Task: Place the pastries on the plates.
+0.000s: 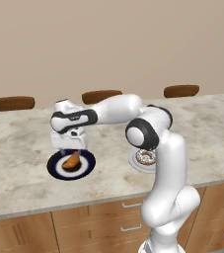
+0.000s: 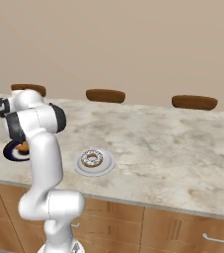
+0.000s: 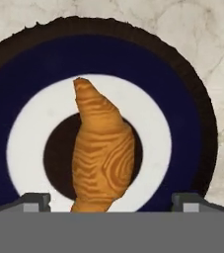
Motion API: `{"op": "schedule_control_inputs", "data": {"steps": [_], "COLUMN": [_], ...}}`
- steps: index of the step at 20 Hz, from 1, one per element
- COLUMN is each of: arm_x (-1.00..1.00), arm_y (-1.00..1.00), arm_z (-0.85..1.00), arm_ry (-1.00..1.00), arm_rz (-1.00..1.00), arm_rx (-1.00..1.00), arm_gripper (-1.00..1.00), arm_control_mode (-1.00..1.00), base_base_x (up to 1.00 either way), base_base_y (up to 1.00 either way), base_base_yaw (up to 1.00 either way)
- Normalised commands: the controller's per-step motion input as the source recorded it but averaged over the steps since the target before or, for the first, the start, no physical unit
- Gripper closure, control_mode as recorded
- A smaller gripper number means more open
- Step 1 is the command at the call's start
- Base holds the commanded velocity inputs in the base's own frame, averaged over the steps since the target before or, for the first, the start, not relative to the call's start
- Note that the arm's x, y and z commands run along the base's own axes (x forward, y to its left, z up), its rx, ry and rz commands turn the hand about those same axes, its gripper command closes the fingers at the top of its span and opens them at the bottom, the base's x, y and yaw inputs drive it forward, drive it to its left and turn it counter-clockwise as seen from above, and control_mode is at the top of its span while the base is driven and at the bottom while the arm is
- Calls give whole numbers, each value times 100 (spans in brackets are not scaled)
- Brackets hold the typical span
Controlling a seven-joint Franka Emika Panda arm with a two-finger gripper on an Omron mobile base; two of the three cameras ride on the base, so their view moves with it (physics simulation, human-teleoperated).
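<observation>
The orange-brown croissant (image 3: 103,153) lies across the dark centre of the dark blue plate (image 3: 182,99), which has a white ring. My gripper (image 3: 111,200) hangs just above it, open, with a fingertip (image 3: 34,200) wide on each side and a gap between each and the pastry. From the left base view the gripper (image 1: 71,150) stands over the croissant (image 1: 72,160) on the blue plate (image 1: 86,167) at the counter's front left. The ring donut (image 2: 91,158) with whitish icing rests on the white plate (image 2: 106,166) to the right, partly behind my arm in the left base view.
The marble counter (image 2: 172,143) stretches to the right of the plates. Three brown stool tops (image 1: 101,96) line its far edge. Wooden drawers with handles (image 2: 217,239) run below the front edge.
</observation>
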Motion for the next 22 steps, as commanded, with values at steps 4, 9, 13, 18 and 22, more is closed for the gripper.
{"op": "schedule_control_inputs", "data": {"steps": [4,9,13,18,22], "arm_x": [-80,-89,-79,-78,-48], "arm_y": [-36,-81,-100,-100,-100], "arm_z": [85,100,100,100,99], "arm_ry": [-36,-32,-26,-24,-21], "arm_rz": [0,0,0,0,0], "arm_rx": [-12,-1,0,2,7], "arm_gripper": [-100,-100,-100,-100,-100], "arm_control_mode": [-100,-100,-100,-100,-100], "base_base_x": [0,0,0,0,0], "base_base_y": [0,0,0,0,0], "base_base_yaw": [0,0,0,0,0]}}
